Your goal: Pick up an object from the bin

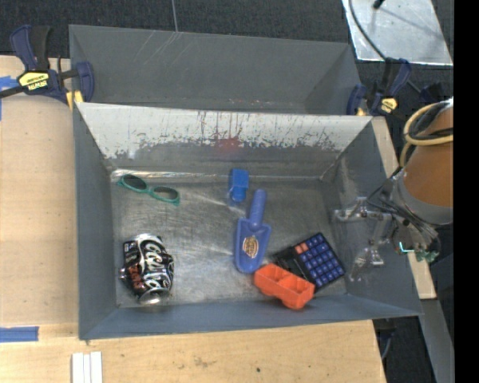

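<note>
My gripper (361,236) hangs over the bin's right wall, its two metal fingers apart with nothing between them. Closest to it, just to the left, a black calculator with blue keys (315,260) lies on the bin floor. An orange plastic piece (284,286) sits against the calculator's lower left corner, near the front wall. A blue scoop (251,234) with a yellow label lies left of the calculator, with its handle pointing to the back.
A small blue block (239,186) rests near the back wall above the scoop. Green glasses (150,188) lie at the back left. A crushed black drink can (148,268) lies at the front left. The arm's orange cover is at the right edge.
</note>
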`<state>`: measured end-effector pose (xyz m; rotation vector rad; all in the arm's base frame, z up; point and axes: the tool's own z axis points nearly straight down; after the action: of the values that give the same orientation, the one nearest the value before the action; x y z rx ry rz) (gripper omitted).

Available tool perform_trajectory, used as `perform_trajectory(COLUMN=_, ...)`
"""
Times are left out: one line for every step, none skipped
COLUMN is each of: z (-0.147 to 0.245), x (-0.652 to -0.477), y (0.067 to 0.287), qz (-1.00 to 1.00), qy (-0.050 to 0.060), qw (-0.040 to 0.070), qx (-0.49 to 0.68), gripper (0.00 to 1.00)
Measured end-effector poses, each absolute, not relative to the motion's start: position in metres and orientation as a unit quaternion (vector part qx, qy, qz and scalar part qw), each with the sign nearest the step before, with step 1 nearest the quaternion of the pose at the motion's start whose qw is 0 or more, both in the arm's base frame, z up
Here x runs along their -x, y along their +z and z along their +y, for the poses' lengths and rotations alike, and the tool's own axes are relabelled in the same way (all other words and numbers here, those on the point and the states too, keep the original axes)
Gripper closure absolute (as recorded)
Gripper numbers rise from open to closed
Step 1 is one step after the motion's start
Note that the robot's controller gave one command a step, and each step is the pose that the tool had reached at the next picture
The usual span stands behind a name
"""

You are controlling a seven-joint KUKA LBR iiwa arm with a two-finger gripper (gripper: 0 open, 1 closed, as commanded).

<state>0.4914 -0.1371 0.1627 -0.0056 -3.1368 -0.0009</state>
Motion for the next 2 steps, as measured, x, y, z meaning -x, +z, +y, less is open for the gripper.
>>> perform_trajectory(z=-0.137, x=-0.493, y=0.167, qz=-1.0, qy=0.001, qw=-0.002, qx=0.0, gripper=0.0)
perform_trajectory(z=-0.126, x=-0.506, y=0.15, qz=-0.998, qy=0.002, qw=-0.003, qx=-0.064, gripper=0.0)
